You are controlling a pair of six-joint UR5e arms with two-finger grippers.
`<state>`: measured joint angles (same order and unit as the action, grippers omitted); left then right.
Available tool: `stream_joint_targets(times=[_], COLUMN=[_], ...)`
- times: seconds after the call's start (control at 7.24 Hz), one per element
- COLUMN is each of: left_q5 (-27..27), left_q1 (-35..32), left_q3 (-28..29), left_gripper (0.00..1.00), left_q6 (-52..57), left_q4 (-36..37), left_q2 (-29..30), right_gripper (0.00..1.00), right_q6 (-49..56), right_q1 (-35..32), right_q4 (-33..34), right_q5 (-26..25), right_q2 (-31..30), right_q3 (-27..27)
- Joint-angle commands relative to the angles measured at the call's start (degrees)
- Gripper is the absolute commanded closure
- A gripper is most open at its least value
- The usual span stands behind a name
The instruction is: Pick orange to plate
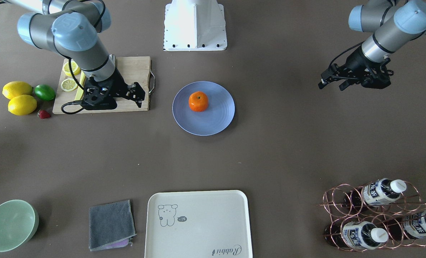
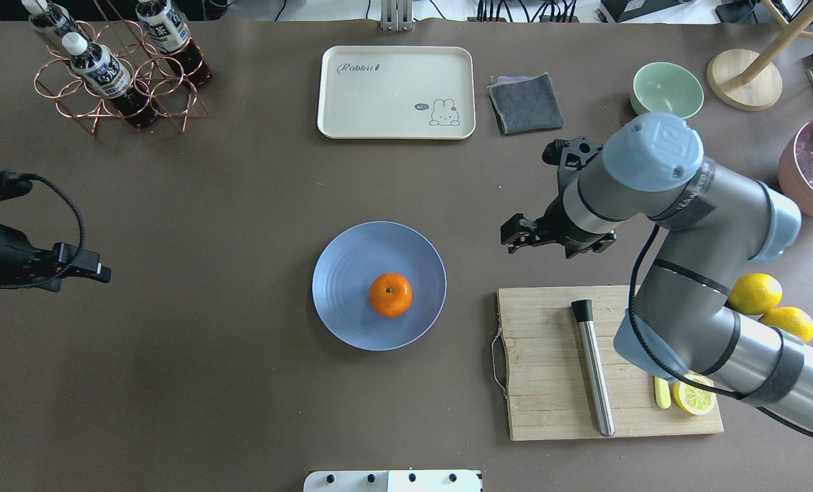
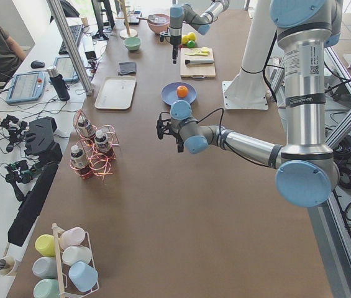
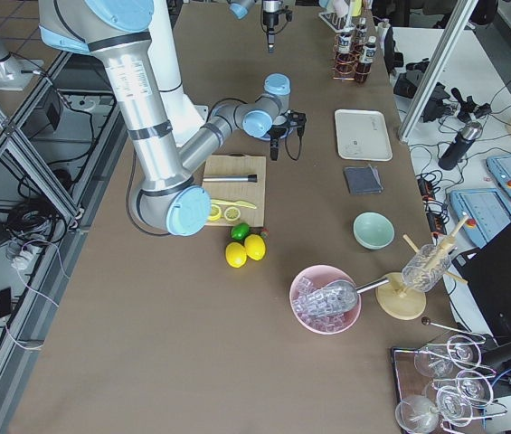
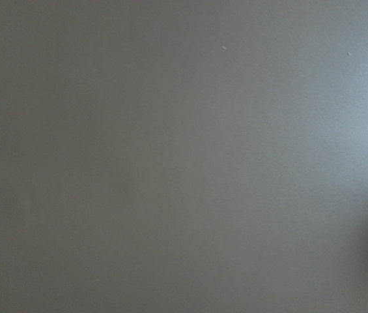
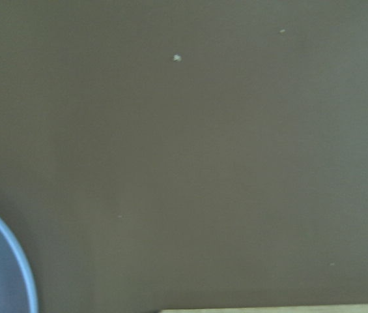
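The orange [image 1: 198,101] [image 2: 390,294] rests on the periwinkle-blue plate [image 1: 213,122] [image 2: 345,273] at the table's middle, a little off the plate's centre toward the robot's right. Nothing touches it. My right gripper [image 1: 138,95] [image 2: 516,236] hovers open and empty beside the plate, over the far edge of the cutting board. My left gripper [image 1: 330,86] [image 2: 95,268] hangs open and empty far off on the other side. The right wrist view catches only the plate's rim [image 6: 14,274] at its lower left; the left wrist view shows bare table.
A wooden cutting board [image 2: 543,383] carries a metal rod [image 2: 594,369] and lemon slices [image 2: 695,396]. Two lemons [image 2: 755,292], a lime [image 1: 44,92] and a strawberry [image 1: 43,114] lie beside it. Cream tray [image 2: 396,92], grey cloth [image 2: 525,102], green bowl [image 2: 666,89] and bottle rack [image 2: 113,75] line the far edge.
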<state>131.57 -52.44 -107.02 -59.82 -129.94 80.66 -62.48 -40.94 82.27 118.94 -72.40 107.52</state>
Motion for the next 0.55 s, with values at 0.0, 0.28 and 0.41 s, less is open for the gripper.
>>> stream_joint_targets(times=[0.0,0.28,0.41], left_q5=[7.18,8.69,9.14], left_q1=[-12.02,-19.42,-22.85], left_q3=[2.33,4.60,7.67], left_gripper=[0.03,0.03,0.03], left_q6=[19.15,33.83,41.99], left_q4=[0.04,0.47,2.56], left_q2=[-8.03,-13.50,-13.25], right_gripper=[0.00,0.00,0.00], right_q6=[16.71,32.26,41.64], right_q1=[-9.64,-16.32,-22.71], right_q4=[-0.53,-1.84,-4.11], right_q5=[4.89,5.07,8.12], right_q2=[-11.67,-21.33,-25.82], right_q3=[2.43,2.08,0.60])
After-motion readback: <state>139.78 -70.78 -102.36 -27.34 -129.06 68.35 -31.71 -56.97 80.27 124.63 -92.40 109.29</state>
